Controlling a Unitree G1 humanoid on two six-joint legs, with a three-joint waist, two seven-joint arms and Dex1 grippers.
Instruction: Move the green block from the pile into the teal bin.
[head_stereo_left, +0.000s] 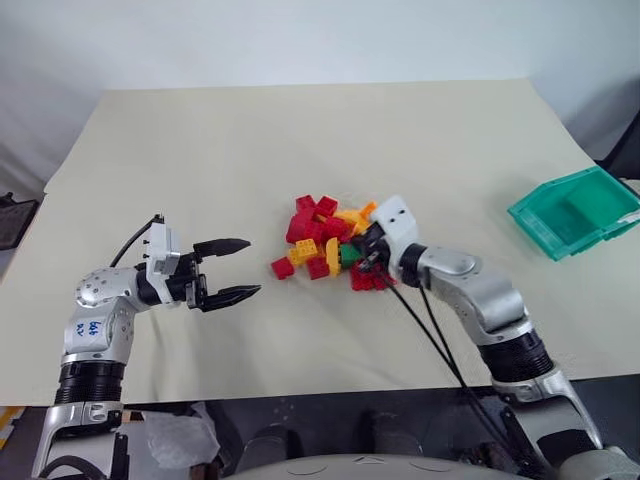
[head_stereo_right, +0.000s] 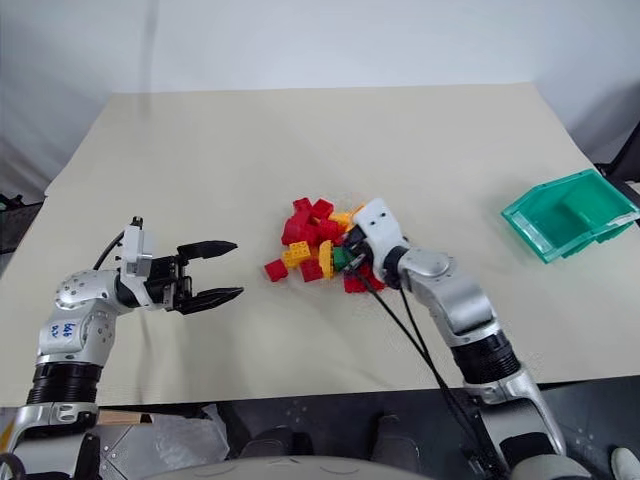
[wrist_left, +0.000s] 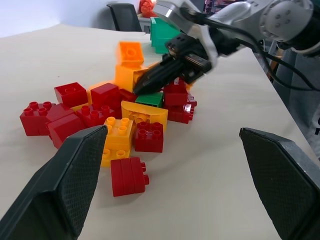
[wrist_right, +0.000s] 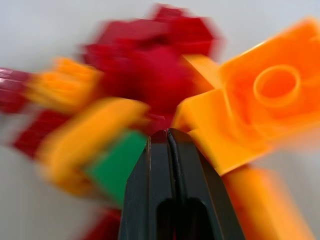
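- The pile (head_stereo_left: 328, 236) of red and yellow-orange bricks lies near the middle of the beige counter (head_stereo_left: 250, 150).
- The green block (wrist_left: 150, 99) sits in the pile's near-right part, wedged among red and yellow bricks, just beside the right gripper's tips.
- The right gripper (wrist_left: 145, 83) reaches into the pile from the right, its fingers pressed together with nothing between them.
- The left gripper (head_stereo_left: 238, 268) hovers over bare counter left of the pile, pointing toward it, its fingers spread wide and empty.
- The teal bin (head_stereo_left: 575, 211) stands at the counter's right edge, well apart from the pile.
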